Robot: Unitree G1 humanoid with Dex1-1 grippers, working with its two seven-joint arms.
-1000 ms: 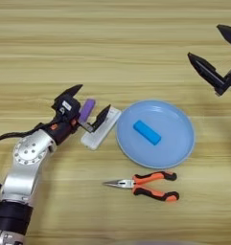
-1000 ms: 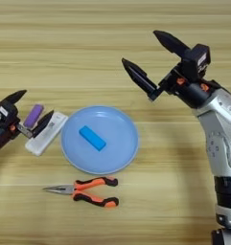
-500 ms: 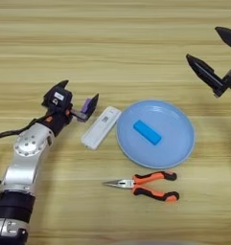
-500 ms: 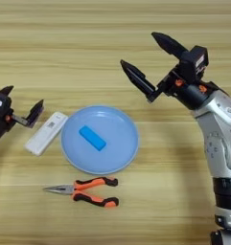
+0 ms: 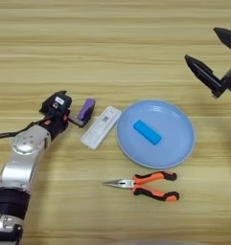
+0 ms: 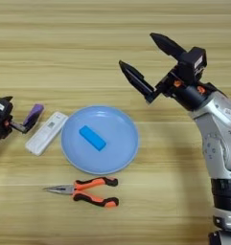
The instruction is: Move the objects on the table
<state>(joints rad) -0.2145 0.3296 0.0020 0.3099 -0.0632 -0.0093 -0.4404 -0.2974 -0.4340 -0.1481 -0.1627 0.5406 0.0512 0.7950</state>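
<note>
My left gripper sits at the worktop's left side w/ its jaws open around the small purple block, which lies unheld just left of the white bar device, which lies flat on the wood btwn the gripper and the plate. The block is resting on the surface. Light-blue plate is mid-worktop w/ the small blue block lying in it, so I'd judge that one as already placed. Orange-and-black pliers lie just below the plate, untouched, not on it. Right gripper hovers well above the plate, up-right, jaws spread wide, holding nothing. Est. progress: one block in, purple one not yet grasped, device & pliers left.
</note>
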